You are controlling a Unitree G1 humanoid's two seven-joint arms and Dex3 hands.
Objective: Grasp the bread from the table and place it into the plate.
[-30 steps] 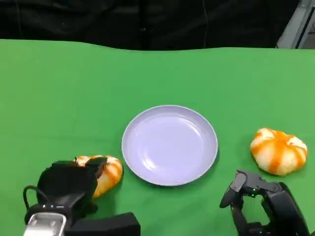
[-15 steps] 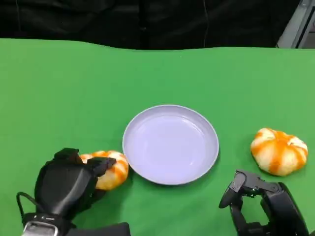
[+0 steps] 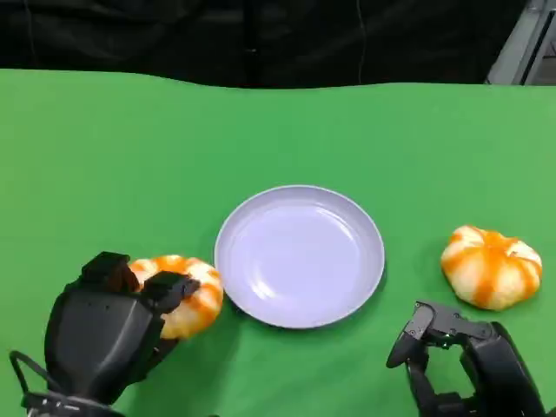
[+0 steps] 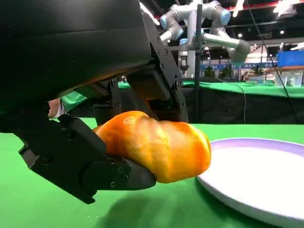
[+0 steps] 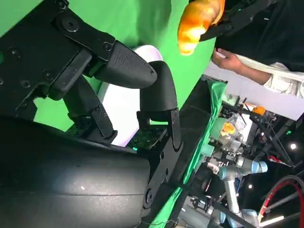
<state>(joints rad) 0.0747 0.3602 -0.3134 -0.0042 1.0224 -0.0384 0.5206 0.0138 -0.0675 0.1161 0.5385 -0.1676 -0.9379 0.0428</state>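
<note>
My left hand (image 3: 109,326) grips an orange-and-white bread roll (image 3: 185,294) just left of the lilac plate (image 3: 300,255), lifted a little off the green table. In the left wrist view the roll (image 4: 156,145) sits between my black fingers (image 4: 114,173), its end close to the plate rim (image 4: 247,190). A second striped bread (image 3: 492,266) lies on the table right of the plate. My right hand (image 3: 460,365) hovers below that bread, fingers closed and holding nothing. The right wrist view shows its fingers (image 5: 137,71), and the held roll (image 5: 199,19) beyond.
The green cloth table (image 3: 261,130) stretches to a dark backdrop at the far edge. A person's hand and sleeve (image 5: 237,64) show beside the table in the right wrist view. Other robot arms (image 4: 209,28) stand in the background.
My left hand closed around the roll and raised it slightly, and its forearm has dropped out of the picture. The right hand and the other bread have not moved.
</note>
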